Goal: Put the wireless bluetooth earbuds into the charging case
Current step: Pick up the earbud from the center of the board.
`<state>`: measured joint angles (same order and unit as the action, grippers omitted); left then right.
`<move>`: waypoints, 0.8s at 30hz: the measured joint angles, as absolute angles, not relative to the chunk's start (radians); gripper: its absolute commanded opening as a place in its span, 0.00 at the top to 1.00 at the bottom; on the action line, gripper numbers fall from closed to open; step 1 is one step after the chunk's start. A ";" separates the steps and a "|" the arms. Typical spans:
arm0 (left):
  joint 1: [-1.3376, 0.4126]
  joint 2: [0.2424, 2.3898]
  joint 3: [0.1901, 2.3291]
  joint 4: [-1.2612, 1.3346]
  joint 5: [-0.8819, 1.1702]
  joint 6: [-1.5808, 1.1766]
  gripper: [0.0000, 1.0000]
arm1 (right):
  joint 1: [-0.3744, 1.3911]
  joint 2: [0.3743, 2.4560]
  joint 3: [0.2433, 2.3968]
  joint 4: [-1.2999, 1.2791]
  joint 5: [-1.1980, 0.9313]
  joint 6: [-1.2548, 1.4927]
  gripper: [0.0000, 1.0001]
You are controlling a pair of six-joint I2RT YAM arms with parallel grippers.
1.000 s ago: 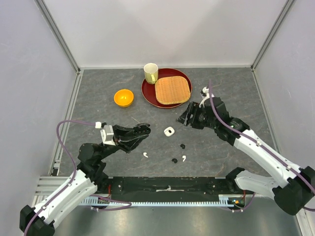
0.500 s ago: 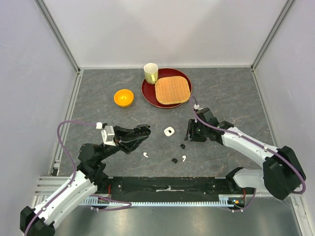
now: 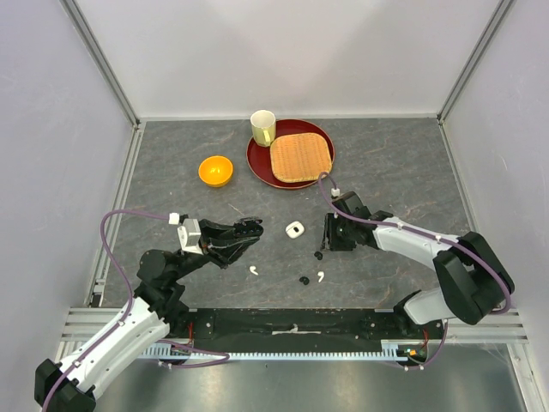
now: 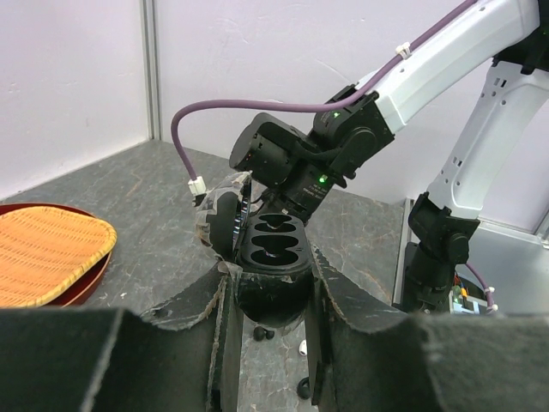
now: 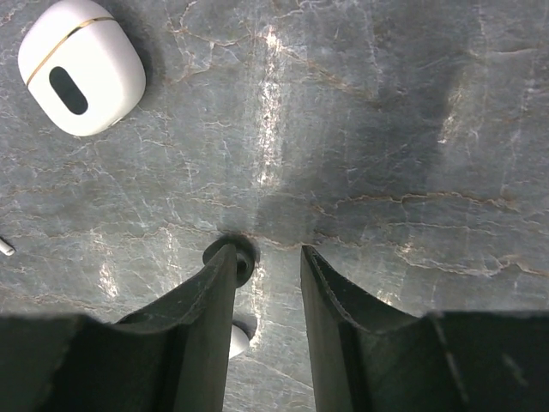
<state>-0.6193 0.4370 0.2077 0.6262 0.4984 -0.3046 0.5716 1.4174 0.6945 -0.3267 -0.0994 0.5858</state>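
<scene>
The left end effector (image 3: 244, 230) is clamped shut on the black charging case (image 4: 273, 249), lid swung back and both sockets turned up and toward the middle of the table (image 3: 171, 154), apparently to offer the wells for loading; just ahead of it a white earbud (image 3: 256, 271) lies loose; further right sits the white charging case (image 3: 294, 229), then a black earbud (image 3: 304, 279) nearer the arm bases; next come a second black earbud (image 3: 318, 255) and a second white earbud (image 3: 321, 276), so none of the four is seated yet; the right end effector (image 5: 268, 253) hangs low over the table, fingers parted by a narrow gap with only bare stone between them, gripping nothing; the second black earbud sits at one fingertip, outside the gap, so a small sideways correction looks necessary before closing.
</scene>
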 measured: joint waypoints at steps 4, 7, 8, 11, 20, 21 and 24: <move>-0.619 0.437 0.208 0.626 0.498 -0.305 0.98 | 0.572 1.437 0.694 -0.307 -0.108 0.582 0.58; -0.619 0.438 0.208 0.626 0.498 -0.305 0.98 | 0.572 1.439 0.694 -0.301 -0.118 0.580 0.58; -0.619 0.438 0.208 0.626 0.498 -0.305 0.98 | 0.572 1.439 0.694 -0.299 -0.122 0.580 0.58; -0.619 0.442 0.208 0.626 0.498 -0.305 0.98 | 0.572 1.439 0.694 -0.291 -0.135 0.580 0.59; -0.619 0.449 0.208 0.626 0.497 -0.305 0.98 | 0.572 1.439 0.675 -0.265 -0.160 0.583 0.62; -0.619 0.449 0.208 0.626 0.498 -0.305 0.98 | 0.572 1.439 0.675 -0.262 -0.160 0.583 0.62; -0.619 0.447 0.208 0.625 0.496 -0.305 0.98 | 0.570 1.439 0.670 -0.253 -0.161 0.583 0.62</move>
